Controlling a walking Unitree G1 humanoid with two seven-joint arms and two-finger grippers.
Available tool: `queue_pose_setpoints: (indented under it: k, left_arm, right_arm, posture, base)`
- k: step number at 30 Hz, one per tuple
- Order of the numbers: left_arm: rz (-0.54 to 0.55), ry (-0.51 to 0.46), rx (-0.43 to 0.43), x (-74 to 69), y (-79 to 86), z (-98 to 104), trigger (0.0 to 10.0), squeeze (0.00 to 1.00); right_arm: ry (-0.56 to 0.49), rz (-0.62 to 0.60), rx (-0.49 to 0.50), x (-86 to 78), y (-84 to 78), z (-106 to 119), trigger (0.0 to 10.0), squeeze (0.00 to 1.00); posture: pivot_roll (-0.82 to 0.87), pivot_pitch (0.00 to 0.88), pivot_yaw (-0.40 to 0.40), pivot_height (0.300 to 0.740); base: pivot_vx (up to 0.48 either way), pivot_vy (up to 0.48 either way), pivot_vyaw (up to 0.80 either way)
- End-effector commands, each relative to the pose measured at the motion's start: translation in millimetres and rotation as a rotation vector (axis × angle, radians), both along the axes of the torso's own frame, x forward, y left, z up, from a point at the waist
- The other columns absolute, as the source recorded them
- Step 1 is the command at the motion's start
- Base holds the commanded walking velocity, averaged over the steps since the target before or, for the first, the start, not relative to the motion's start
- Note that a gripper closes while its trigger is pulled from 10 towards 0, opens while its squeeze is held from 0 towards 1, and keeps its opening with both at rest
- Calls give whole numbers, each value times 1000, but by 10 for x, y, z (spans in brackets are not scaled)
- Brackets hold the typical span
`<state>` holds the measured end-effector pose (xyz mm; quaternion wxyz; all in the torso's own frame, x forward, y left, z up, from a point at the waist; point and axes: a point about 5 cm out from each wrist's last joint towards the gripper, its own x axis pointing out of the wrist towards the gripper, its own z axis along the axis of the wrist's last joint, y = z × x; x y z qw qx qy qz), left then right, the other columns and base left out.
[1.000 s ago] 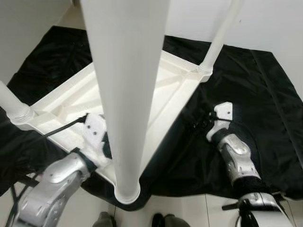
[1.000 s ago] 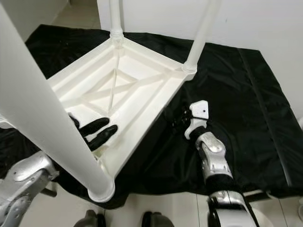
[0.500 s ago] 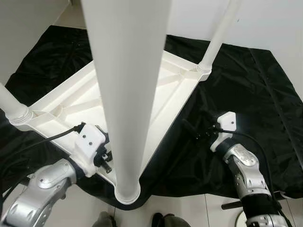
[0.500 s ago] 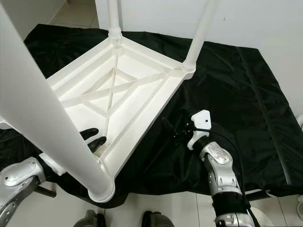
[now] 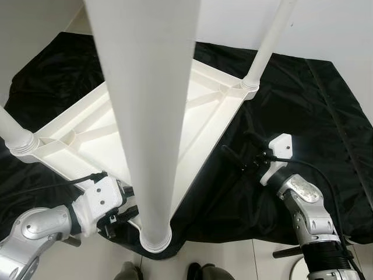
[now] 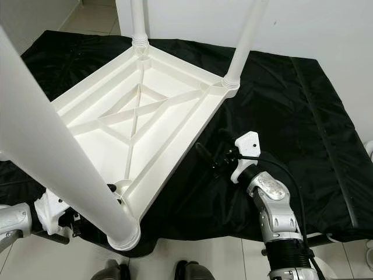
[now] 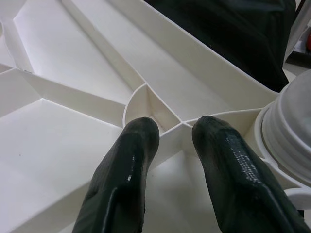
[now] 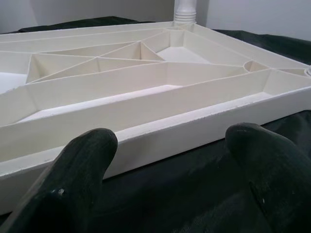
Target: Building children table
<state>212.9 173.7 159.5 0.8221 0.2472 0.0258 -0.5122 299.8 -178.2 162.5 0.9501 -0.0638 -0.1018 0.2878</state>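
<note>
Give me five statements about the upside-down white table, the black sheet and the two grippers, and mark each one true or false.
1. The white table lies upside down on the black sheet, legs pointing up. True.
2. The right gripper is clamped around a table leg. False: it is open, low over the sheet beside the table's long edge, holding nothing.
3. The left gripper points into the ribbed underside near the nearest leg. True.
4. The left gripper's fingers are pressed shut together. False: a gap shows between them, and they grip nothing.
5. The table's underside is a smooth flat panel. False: raised ribs cross it diagonally.
</note>
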Motion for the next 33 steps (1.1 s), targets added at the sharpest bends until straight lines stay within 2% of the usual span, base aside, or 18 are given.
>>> queue_pose_setpoints:
  k: [1, 4, 10, 15, 19, 23, 26, 28, 30, 33]
  left_arm:
    - [3, 36, 56, -3, 25, -126, 10000, 0]
    - [60, -107, 71, 205, -70, -143, 10000, 0]
    - [64, -146, 58, 307, -163, -174, 10000, 0]
    - [62, -195, 57, 390, -233, -205, 10000, 0]
    - [125, -280, 21, 573, -350, -186, 10000, 0]
    - [146, -309, 8, 616, -374, -163, 10000, 0]
    - [144, -335, -19, 624, -370, -109, 10000, 0]
    - [129, -317, -53, 608, -344, -66, 10000, 0]
    - [126, -313, -62, 604, -339, -57, 10000, 0]
    - [65, -253, -120, 543, -281, -3, 10000, 0]
  right_arm:
    - [8, 4, 1, -15, -2, -9, 10000, 0]
    - [4, 16, 28, -40, 41, 60, 10000, 0]
    - [1, 54, 67, -121, 76, 137, 10000, 0]
    - [-10, 89, 59, -211, 49, 179, 10000, 0]
    - [-2, 168, 18, -390, -42, 176, 10000, 0]
    - [19, 212, 3, -464, -66, 177, 10000, 0]
    - [53, 311, -30, -622, -68, 187, 10000, 0]
    - [63, 363, -71, -708, -55, 180, 10000, 0]
    - [65, 374, -81, -727, -52, 178, 10000, 0]
    - [109, 471, -121, -860, -56, 159, 10000, 0]
  posture:
    - [76, 177, -52, 740]
    - [63, 172, -46, 740]
    - [53, 162, -38, 740]
    - [50, 159, -37, 740]
    - [40, 155, -28, 740]
    - [29, 151, -19, 740]
    - [29, 150, -16, 740]
    - [29, 150, -16, 740]
    - [29, 150, -16, 740]
    - [33, 140, -13, 740]
  base:
    - [0, 0, 0]
    - [0, 0, 0]
    - [0, 0, 0]
    - [0, 0, 0]
    - [0, 0, 0]
    - [0, 0, 0]
    - [0, 0, 0]
    - [0, 0, 0]
    - [0, 0, 0]
    - [0, 0, 0]
